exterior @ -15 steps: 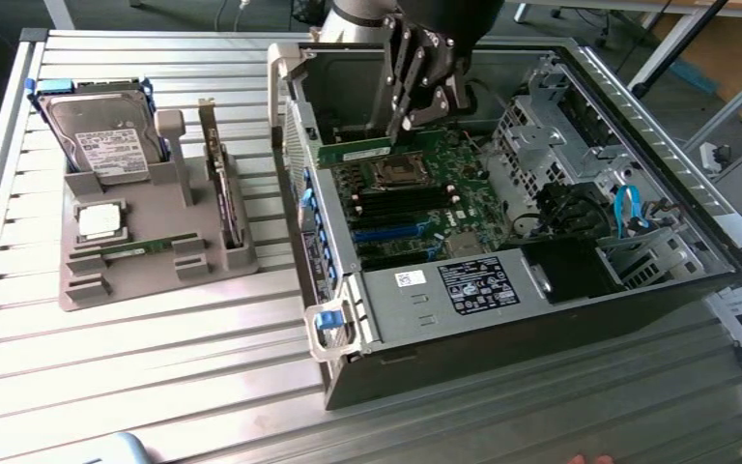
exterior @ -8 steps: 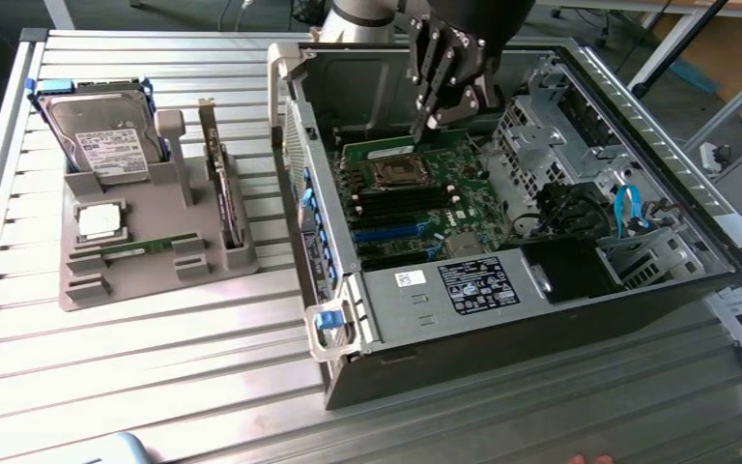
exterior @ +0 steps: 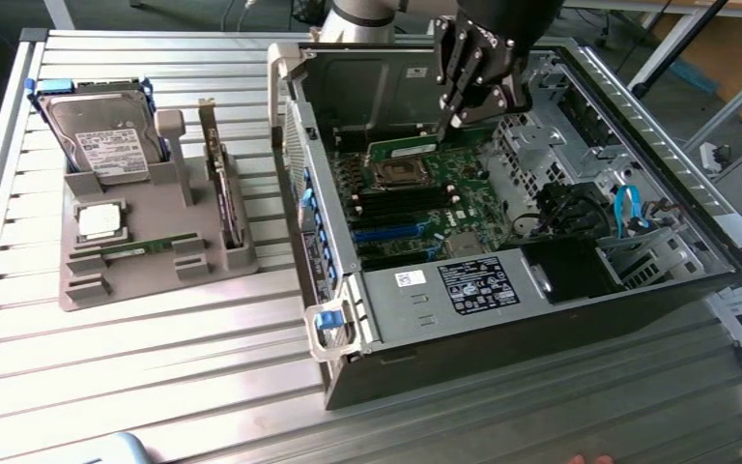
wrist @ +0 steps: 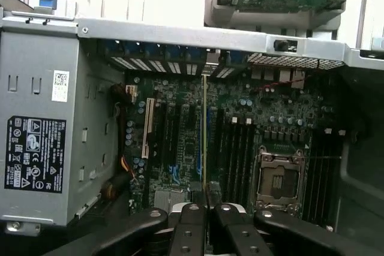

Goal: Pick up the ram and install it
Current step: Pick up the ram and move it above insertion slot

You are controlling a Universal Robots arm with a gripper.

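Fingers [wrist: 189, 227] closed on the ram [wrist: 204, 130], which is seen edge-on between them. Ram is inside the open computer case [exterior: 390, 290], over the motherboard [wrist: 240, 118] beside the processor socket [wrist: 279, 178]; contact with the board cannot be told. Case stands on the table [exterior: 152, 367], hard drive [exterior: 107, 140] on a holder at the exterior view's left

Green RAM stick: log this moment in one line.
held: long thin green ram stick | fingers: shut on it | where: over green motherboard in open grey metal computer case | seated: no
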